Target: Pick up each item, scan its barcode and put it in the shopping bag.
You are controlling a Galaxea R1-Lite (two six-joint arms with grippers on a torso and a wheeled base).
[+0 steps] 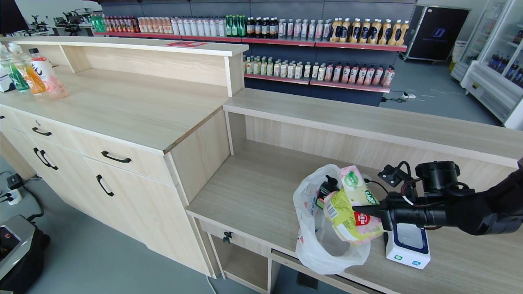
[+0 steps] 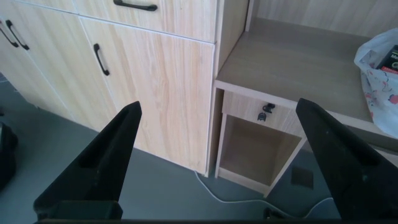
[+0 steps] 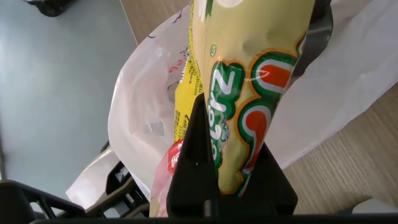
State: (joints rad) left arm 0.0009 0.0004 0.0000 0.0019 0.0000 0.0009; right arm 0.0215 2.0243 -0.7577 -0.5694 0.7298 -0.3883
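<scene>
Right gripper [image 1: 360, 211] clamped on snack packet [image 1: 347, 200]. Packet hangs over open mouth of shopping bag [image 1: 322, 253] on counter [image 1: 245, 192], long axis near upright, lower end nearest the opening, so drop is straight down. Scanner [image 1: 408, 247] just beside bag. Left gripper [image 2: 217, 109] well apart, fingers spread, holding nothing. Bag's bottom hidden; dark item [image 1: 327, 188] inside half covered, hard to name.

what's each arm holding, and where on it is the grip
Right jaws pinch the yellow-green snack packet across its middle, over the shopping bag. Left jaws are open, holding nothing.
</scene>
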